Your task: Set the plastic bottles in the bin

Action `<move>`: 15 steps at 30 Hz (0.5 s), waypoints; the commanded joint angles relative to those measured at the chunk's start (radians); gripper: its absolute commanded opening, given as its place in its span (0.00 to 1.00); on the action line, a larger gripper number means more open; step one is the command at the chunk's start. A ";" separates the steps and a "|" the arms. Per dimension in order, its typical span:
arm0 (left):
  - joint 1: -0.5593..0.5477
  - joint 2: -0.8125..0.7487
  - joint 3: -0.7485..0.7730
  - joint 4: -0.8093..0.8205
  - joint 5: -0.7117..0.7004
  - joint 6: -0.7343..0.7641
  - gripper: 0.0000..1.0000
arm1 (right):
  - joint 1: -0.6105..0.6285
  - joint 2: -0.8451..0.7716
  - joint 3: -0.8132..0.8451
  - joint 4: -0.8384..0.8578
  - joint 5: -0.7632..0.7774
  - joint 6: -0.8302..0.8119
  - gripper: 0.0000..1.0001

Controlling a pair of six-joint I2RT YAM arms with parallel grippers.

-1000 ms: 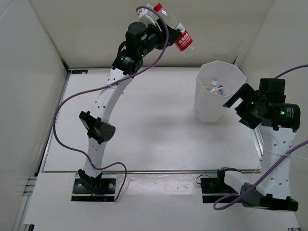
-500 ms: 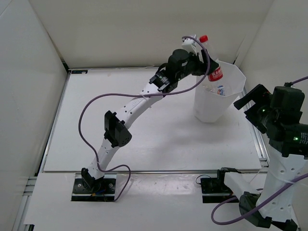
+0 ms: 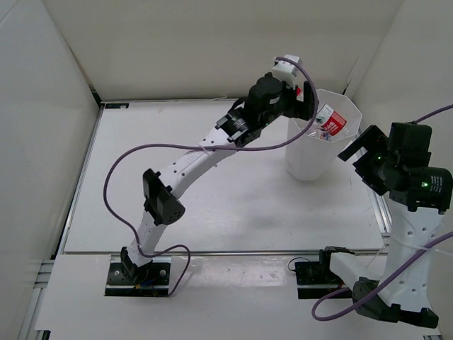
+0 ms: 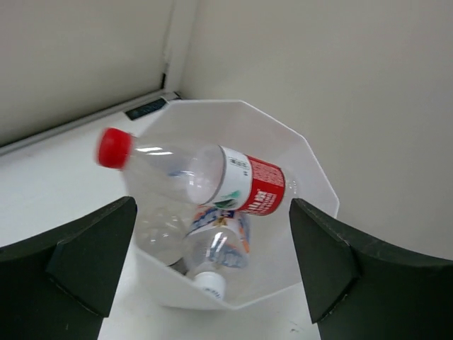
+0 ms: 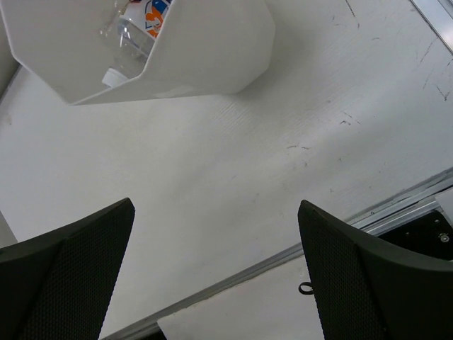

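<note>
The tall white translucent plastic bin with faceted walls (image 3: 308, 161) stands at the far right of the white surface (image 3: 233, 205), near the back wall. Through the left wrist view we look at a shallow slant into it. Uppermost is the clear plastic bottle with a red cap and a red-and-white label (image 4: 191, 170). It lies crosswise just inside the mouth, cap to the left of that view and base near the opposite wall. We cannot tell whether it rests on what is below.

Under it lies a clear bottle with a bluish-white label and a white cap (image 4: 221, 237), its cap towards the near wall. Beside that, to the left, is a plain clear bottle (image 4: 157, 230). A small dark spot shows low between them, too hidden for us to name.

The left tool (image 4: 212, 205) hangs over the bin's near-left rim with its jaws spread wide. The red-capped bottle is beyond and below its black fingers (image 4: 85, 262), touching neither.

The right tool (image 5: 216, 205) is also spread wide and holds nothing. It is over bare surface just beside the bin's right wall, and the white-capped bottle shows plainly through the bin's open mouth.
</note>
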 commanded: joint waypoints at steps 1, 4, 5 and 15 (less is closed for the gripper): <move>0.024 -0.176 -0.038 -0.035 -0.095 0.097 1.00 | -0.006 0.009 -0.028 0.009 -0.008 0.006 1.00; 0.012 -0.219 -0.097 -0.072 -0.139 0.145 1.00 | -0.006 0.031 -0.028 0.018 -0.031 0.006 1.00; -0.003 -0.261 -0.121 -0.081 -0.167 0.162 1.00 | -0.006 0.045 -0.028 0.029 -0.040 0.006 1.00; -0.024 -0.770 -0.867 -0.104 -0.900 0.202 1.00 | -0.006 0.088 -0.019 0.107 -0.035 -0.064 1.00</move>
